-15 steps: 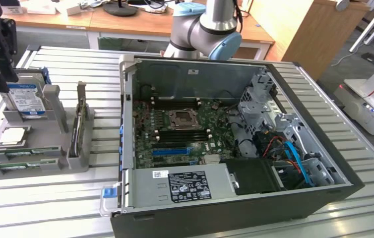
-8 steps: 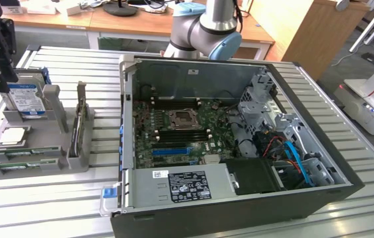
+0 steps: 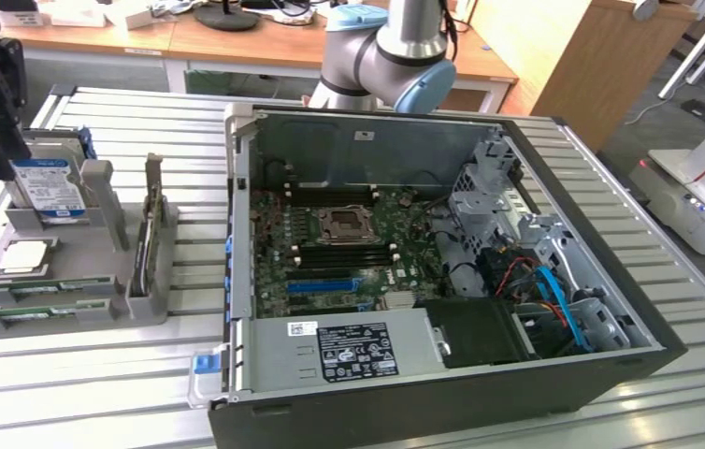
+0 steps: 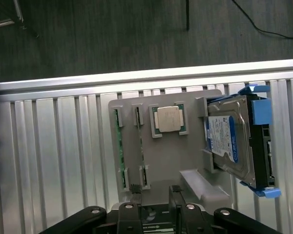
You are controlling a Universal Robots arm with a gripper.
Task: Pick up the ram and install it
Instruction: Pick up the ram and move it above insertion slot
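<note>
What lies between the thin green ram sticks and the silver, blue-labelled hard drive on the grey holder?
The square silver CPU chip, as the wrist view shows.

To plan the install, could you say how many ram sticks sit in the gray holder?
2. One ram stick and another ram stick stand on edge in neighbouring slots of the holder, beside the CPU chip; more may be hidden.

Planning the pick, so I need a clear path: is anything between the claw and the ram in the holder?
Nothing visible does. The open claw hangs above the gray holder, and the ram sticks stand edge-up in their slots, uncovered; the CPU and hard drive sit to one side.
</note>
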